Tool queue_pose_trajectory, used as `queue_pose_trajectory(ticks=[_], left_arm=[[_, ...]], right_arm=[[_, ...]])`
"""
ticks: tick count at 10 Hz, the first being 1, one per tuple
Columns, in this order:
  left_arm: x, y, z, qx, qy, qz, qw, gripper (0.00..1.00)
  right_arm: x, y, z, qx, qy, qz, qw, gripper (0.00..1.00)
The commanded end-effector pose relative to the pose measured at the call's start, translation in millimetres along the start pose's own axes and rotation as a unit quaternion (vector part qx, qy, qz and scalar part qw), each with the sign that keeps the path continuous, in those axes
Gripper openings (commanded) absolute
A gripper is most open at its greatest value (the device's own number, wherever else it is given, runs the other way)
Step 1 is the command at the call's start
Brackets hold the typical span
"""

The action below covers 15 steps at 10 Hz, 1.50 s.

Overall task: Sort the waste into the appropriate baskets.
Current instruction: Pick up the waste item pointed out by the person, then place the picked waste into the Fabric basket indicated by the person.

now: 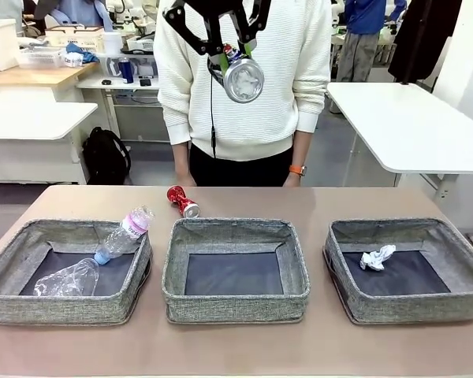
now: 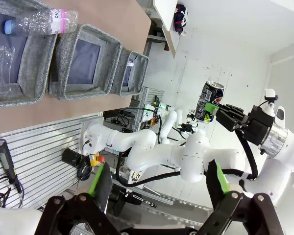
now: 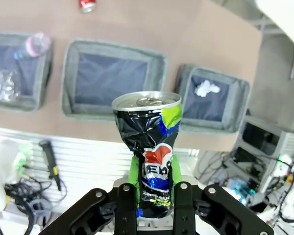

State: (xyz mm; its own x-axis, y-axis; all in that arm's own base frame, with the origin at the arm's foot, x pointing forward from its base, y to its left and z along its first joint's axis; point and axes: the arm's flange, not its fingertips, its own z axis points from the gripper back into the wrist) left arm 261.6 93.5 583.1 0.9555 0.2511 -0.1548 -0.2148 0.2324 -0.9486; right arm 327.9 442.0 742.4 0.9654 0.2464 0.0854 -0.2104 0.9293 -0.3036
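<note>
Your right pincer (image 1: pixel 232 57) is gripping crushed black can (image 1: pixel 243 79), hanging high above surface (image 1: pixel 315 201). Your left pincer (image 2: pixel 157 180) is standing wide open. On surface, crushed red can (image 1: pixel 183 201) is lying just behind middle basket (image 1: pixel 235 303). In right basket (image 1: pixel 410 311), crumpled white paper (image 1: pixel 377 257) is sitting.

The white, rounded right arm (image 2: pixel 196 152) ends in a black tool (image 3: pixel 153 167) with green pads (image 3: pixel 133 171).

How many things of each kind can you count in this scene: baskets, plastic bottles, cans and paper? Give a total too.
Baskets: 3 (left basket, middle basket, right basket)
Plastic bottles: 2 (crushed clear bottle, pink-labelled bottle)
Cans: 2 (red can on the table, black can in the right gripper)
Paper: 1 (crumpled paper)
Total: 8
</note>
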Motion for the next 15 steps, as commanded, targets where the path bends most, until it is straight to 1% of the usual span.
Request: queue_pose_trajectory(ticks=[1,15], left_arm=[[-1.0,-1.6,0.4,-0.008,-0.001,-0.009,1.0,1.0],[-1.0,-1.6,0.4,-0.008,-0.001,-0.009,1.0,1.0]], right_arm=[[-2.5,-1.3,2.6,-0.004,-0.006,-0.003,1.0,0.27],[-2.5,-1.3,2.6,-0.004,-0.006,-0.003,1.0,0.27]])
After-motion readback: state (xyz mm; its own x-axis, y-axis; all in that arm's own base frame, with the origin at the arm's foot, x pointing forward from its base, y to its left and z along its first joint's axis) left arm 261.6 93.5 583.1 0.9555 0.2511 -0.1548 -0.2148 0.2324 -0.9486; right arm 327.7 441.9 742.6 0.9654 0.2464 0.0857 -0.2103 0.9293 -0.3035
